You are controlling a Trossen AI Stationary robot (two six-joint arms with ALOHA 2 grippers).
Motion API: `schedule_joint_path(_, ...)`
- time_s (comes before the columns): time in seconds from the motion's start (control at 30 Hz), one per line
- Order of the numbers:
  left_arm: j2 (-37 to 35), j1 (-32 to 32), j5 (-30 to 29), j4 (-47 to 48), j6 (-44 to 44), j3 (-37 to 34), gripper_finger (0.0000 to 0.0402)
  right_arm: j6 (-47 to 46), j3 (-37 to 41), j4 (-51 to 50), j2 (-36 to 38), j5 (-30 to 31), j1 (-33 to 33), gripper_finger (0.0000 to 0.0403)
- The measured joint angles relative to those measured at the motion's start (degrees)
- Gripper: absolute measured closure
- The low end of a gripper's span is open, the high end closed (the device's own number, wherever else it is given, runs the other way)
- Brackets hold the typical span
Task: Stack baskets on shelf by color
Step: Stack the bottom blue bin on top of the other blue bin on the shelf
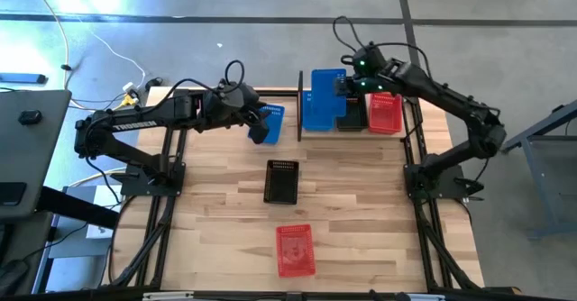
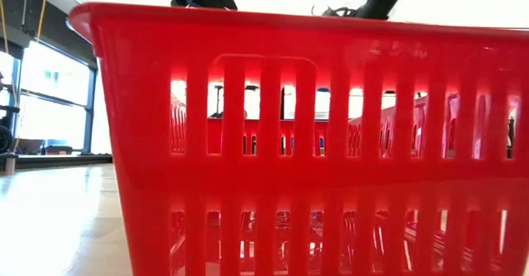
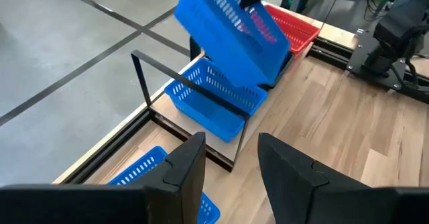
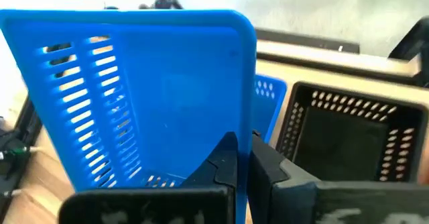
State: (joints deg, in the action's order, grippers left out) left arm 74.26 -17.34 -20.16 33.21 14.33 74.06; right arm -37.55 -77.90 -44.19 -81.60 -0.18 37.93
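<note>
A red basket is lying at the near edge of the table, filling the low view. Farther in, a black basket is sitting alone at mid-table, well apart from the red one.

Beyond it, the left gripper is hovering over a blue basket lying on the table just left of the shelf. Its fingers are standing spread, holding nothing, and are pointing toward the shelf.

At the far edge, the shelf is holding a blue basket at its left end, a black basket in the middle and a red one at the right end. The right gripper is reaching over the shelf with its jaws pinched on the rim of another blue basket. That basket is hanging tilted in the air above the blue one on the shelf, not touching it. In the right wrist view the held basket is standing on edge in front of the right gripper, with the black one beside it.
</note>
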Motion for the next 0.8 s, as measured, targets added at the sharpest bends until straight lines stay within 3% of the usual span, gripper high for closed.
schedule_joint_path(0.4, 0.0, 0.0, 0.0, 0.4, 0.0, 0.0, 0.0273, -7.4, -0.5, -1.1, -6.5, -3.3, 0.0, 0.0403)
schedule_joint_path(0.8, 0.0, 0.0, 0.0, 0.4, 0.0, 0.0, 0.0273, -7.5, -0.5, -1.0, -11.5, -3.3, 0.0, 0.0403)
